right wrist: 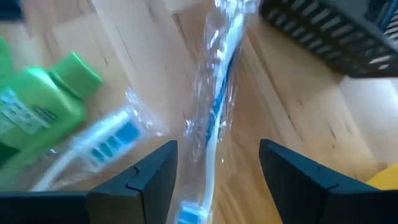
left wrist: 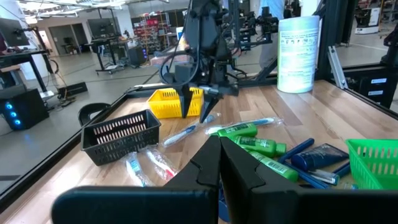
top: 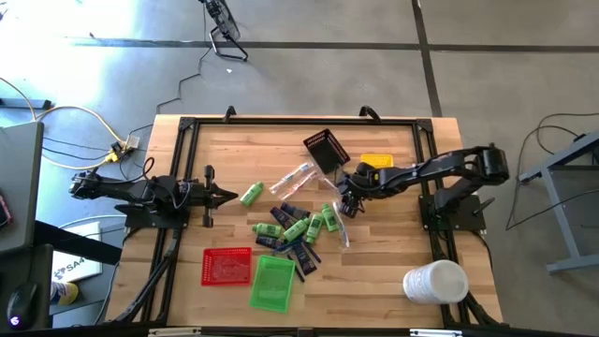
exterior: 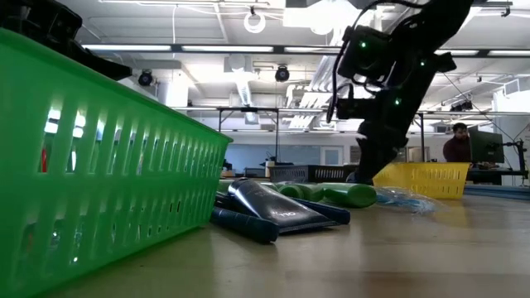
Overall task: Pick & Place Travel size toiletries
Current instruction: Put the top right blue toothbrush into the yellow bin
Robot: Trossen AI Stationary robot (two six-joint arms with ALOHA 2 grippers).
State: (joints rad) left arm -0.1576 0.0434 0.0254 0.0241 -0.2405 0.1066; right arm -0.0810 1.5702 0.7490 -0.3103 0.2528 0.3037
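Resting closed at the surface's (top: pixel 374 281) left edge: left hand (top: pixel 227 196). Lying scattered mid-surface: green bottles (top: pixel 298 227), dark packets (top: pixel 301 257). Hovering open, fingers straddling 1 clear-wrapped toothbrush (right wrist: pixel 217 93) beside the black tray (top: pixel 326 150): right hand (top: pixel 348 203).

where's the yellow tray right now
In the high view the yellow tray sits at the table's far right side, beside the black tray, partly under the right arm whose open end effector hovers over a wrapped toothbrush.
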